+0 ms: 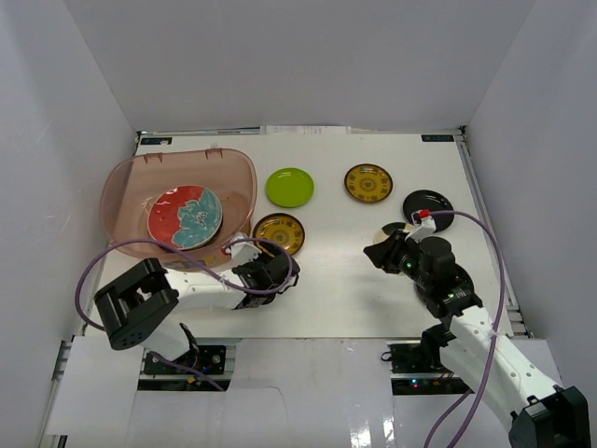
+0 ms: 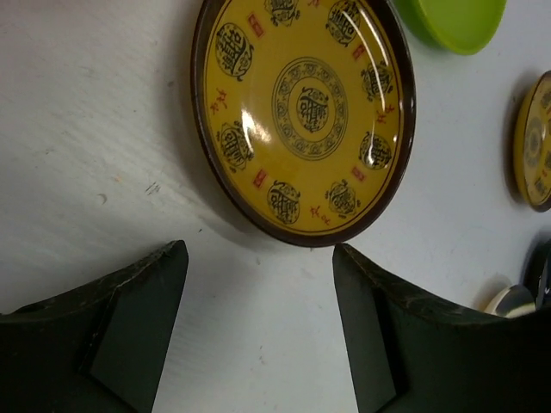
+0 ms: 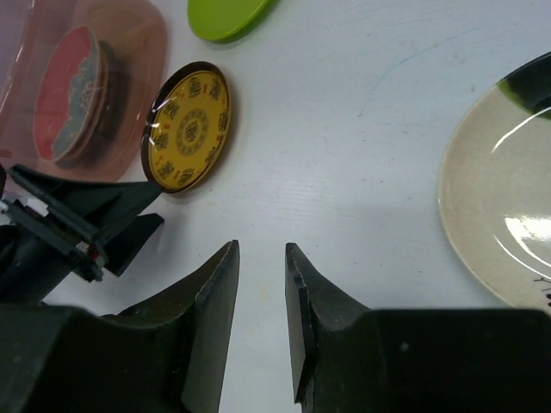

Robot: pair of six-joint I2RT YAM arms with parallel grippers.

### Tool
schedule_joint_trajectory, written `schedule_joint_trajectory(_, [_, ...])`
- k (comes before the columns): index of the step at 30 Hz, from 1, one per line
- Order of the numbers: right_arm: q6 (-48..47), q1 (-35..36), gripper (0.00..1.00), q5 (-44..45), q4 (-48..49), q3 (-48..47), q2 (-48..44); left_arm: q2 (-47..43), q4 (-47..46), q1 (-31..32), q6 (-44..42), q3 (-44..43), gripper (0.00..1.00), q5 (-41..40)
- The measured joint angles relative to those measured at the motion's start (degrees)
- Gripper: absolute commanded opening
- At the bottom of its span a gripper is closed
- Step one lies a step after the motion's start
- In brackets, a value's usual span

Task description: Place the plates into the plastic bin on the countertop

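Over on the far left of the tabletop (image 1: 336, 280) sits the plastic bin (image 1: 117, 187), and a red-and-teal plate (image 1: 185, 217) lies inside it, on top of something darker that I cannot make out. Just right of the bin is my left hand (image 1: 270, 271), low over the tabletop, fingers spread wide with nothing between them. A yellow-brown plate (image 2: 306, 112) lies flat right in front of those fingers, close but not touching, so I think picking it up is the job now. To do it well, I would slide forward slowly until the near rim sits between the fingers, with one finger over the lip and one under it, then squeeze. The plate looks shiny and may slip, and a fast push would only shove it away. After that it needs a lift high enough to clear the bin's lip, which is very near. Farther right are a lime green plate (image 1: 290, 187) and a second yellow plate (image 1: 367, 183), both waiting on the tabletop. Next comes my right hand (image 3: 261, 254), fingers close together with only a thin gap and nothing held. A cream plate (image 3: 499, 189) lies just beside it, and a black plate (image 1: 428, 203) sits farthest right.
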State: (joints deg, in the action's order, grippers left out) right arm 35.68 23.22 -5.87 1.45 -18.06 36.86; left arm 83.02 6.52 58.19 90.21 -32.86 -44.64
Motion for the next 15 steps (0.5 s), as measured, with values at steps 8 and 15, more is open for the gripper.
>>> schedule_joint_trajectory(8, [0.3,0.0,0.35,-5.1,5.1,0.0,6.7,9.8,-1.1,-1.6,5.5,-5.9,0.49,-5.4])
schedule_joint_trajectory(15, [1.5,0.2,0.41,-7.8,9.4,-1.6,15.0,16.8,-0.3,-2.6,6.9,-11.3,0.05,-7.7])
